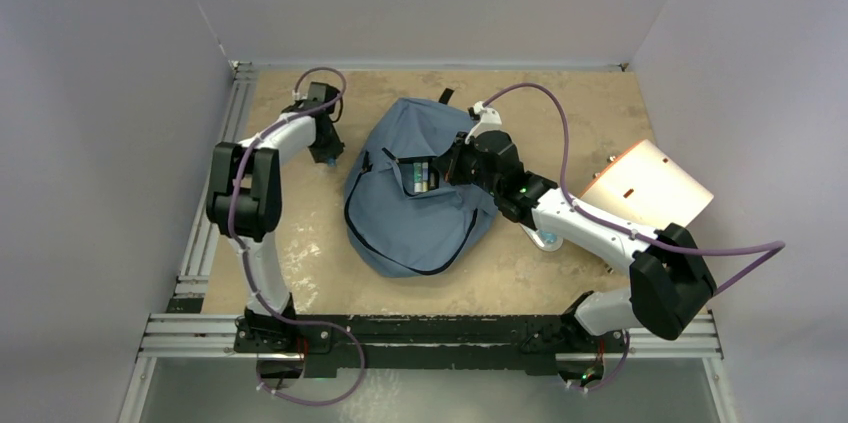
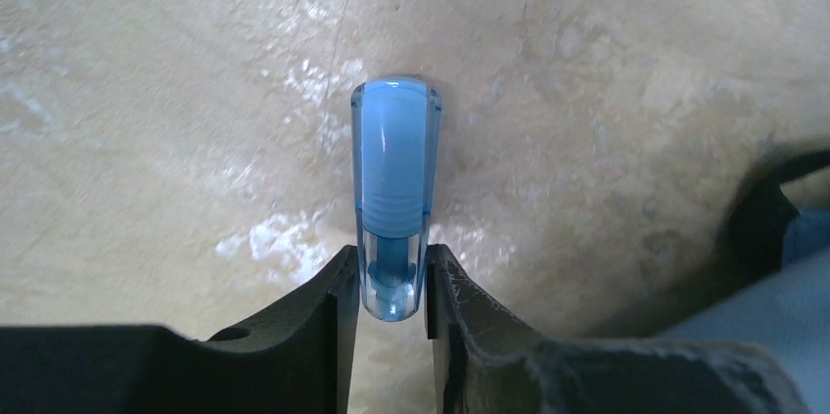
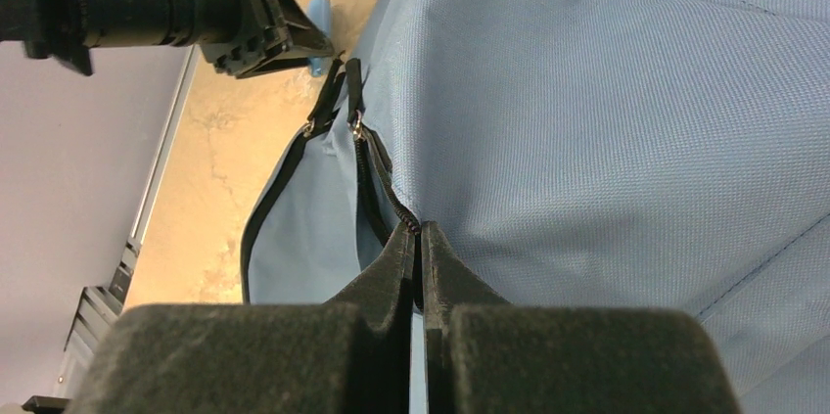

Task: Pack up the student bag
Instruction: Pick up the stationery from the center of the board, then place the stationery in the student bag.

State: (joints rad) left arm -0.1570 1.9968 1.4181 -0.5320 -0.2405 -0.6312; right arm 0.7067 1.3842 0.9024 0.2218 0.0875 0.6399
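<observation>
Where zipper point(image 3: 377, 174) gapes, right gripper point(image 3: 419, 236) pinches student bag point(image 3: 587, 120)

One slate-blue fabric backpack point(image 1: 420, 218) lies on the single tan bench point(image 1: 310, 273). Alongside it there is one flat beige folder point(image 1: 650, 188), one translucent blue plastic tube point(image 2: 395, 169) and one small pale-blue round item point(image 1: 549, 240), partly hidden. Two black zipper pulls point(image 3: 338, 91) show on the backpack's zip. Its open pocket holds several small coloured things point(image 1: 424, 178), too small to count. Two white-and-black arms point(image 1: 250, 183) are in view, each bearing one black two-fingered claw: the left claw point(image 2: 391, 272) and the right claw point(image 3: 419, 238).
</observation>
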